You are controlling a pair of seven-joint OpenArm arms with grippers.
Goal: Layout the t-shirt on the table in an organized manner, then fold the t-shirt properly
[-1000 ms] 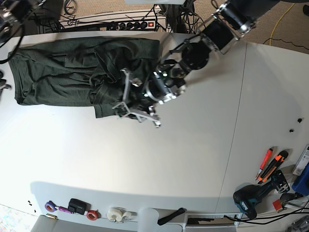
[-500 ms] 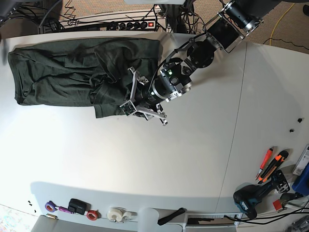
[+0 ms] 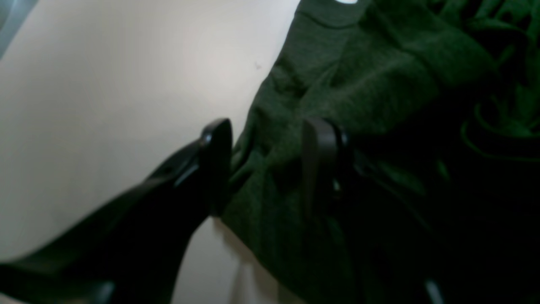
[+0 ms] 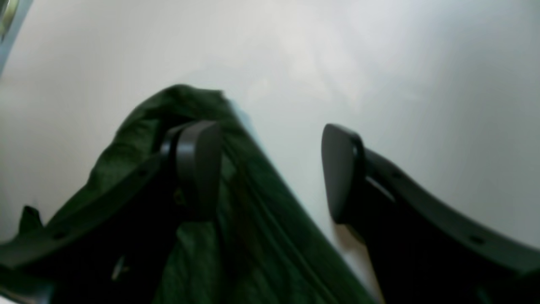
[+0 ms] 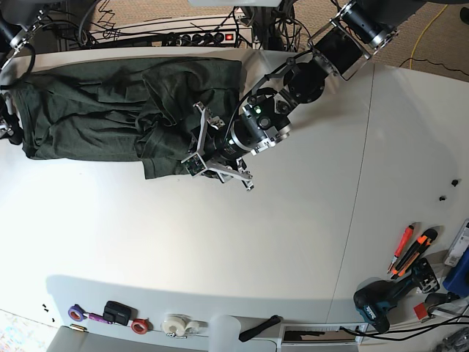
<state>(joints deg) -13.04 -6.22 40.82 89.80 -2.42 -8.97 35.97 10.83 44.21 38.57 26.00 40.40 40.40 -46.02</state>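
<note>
Base view shows the t-shirt (image 5: 110, 117) lying crumpled at the far left part of the white worktop (image 5: 293, 242), its long axis running left to right along the back edge, one end at the left rim and the other bunched near the middle. Its fabric is a soft, dark green knit, plain, with heavy folds and a rumpled flap hanging toward the front.

Left tool (image 5: 212, 158) sits at the shirt's right lower corner; in the left wrist view its two smooth black fingers (image 3: 217, 160) stand apart, astride a ridge of cloth without pinching it. Right tool (image 4: 270, 169) is at the shirt's left end, fingers spread wide, one over green fabric, the other over bare glossy worktop, holding nothing.
</note>
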